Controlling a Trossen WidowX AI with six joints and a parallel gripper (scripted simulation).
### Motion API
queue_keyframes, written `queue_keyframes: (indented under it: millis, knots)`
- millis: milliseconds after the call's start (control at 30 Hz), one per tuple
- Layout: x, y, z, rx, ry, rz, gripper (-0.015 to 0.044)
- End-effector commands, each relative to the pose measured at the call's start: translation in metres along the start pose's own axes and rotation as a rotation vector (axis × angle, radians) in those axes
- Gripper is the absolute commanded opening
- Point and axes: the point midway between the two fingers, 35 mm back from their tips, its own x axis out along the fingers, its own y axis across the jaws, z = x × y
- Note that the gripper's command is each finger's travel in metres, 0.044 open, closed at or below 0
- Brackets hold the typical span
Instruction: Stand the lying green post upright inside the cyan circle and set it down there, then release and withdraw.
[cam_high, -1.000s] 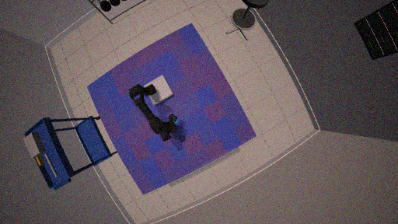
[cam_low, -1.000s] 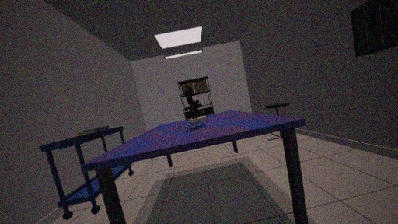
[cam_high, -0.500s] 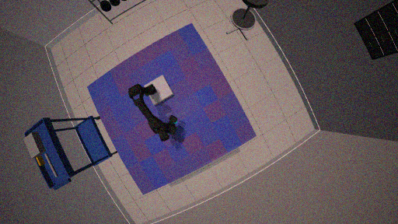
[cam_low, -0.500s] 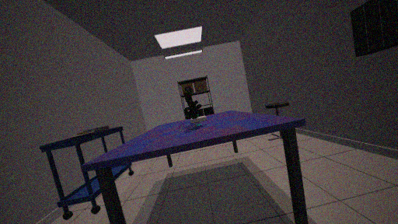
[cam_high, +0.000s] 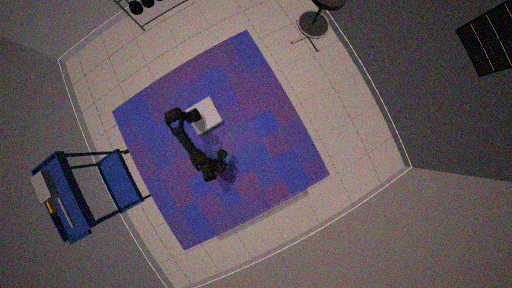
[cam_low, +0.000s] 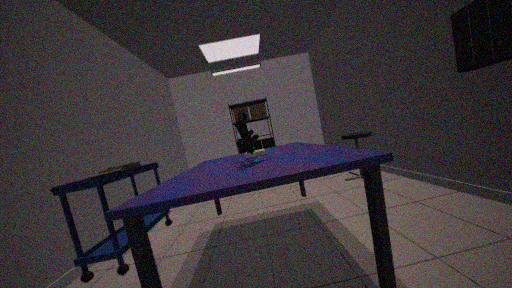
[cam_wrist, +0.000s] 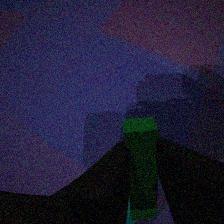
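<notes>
The gripper (cam_wrist: 142, 212) is clamping the green post (cam_wrist: 141, 167), fingers nearly closed on it. In the wrist view the post is pointing away over the purple table (cam_wrist: 60, 75) (a sliver of the cyan circle (cam_wrist: 129, 216) is peeking out beside its near end).

Surface (cam_low: 320, 160): blue-purple checkered top, dark legs, on pale tiled floor (cam_high: 350, 120). White plate (cam_high: 212, 111) on surface. Blue cart (cam_high: 75, 192) left of surface, on wheels; yellow item (cam_high: 51, 206) on it. Round stool (cam_high: 320, 20) near far corner. Shelf unit (cam_low: 252, 122) against back wall. Ceiling light panel (cam_low: 230, 47) lit.
</notes>
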Motion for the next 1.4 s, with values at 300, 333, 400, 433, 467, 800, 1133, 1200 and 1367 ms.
queue_keyframes:
  millis: [300,333,400,433,467,800,1133,1200,1367]
  knots:
    - [0.000,-0.006,0.003,0.019,-0.102,0.000,0.0023]
    - [0.000,-0.006,0.003,0.020,-0.109,0.000,0.0023]
    - [0.000,-0.007,0.003,0.022,-0.123,0.001,0.0023]
    - [0.000,-0.007,0.003,0.023,-0.129,0.001,0.0023]
    - [0.000,-0.007,0.003,0.024,-0.136,0.001,0.0023]
    - [0.000,-0.011,0.003,0.031,-0.204,0.003,0.0023]
    - [-0.001,-0.014,0.003,0.034,-0.271,0.006,0.0023]
    - [-0.001,-0.014,0.003,0.035,-0.284,0.007,0.0023]
    - [-0.002,-0.015,0.002,0.035,-0.316,0.008,0.0023]
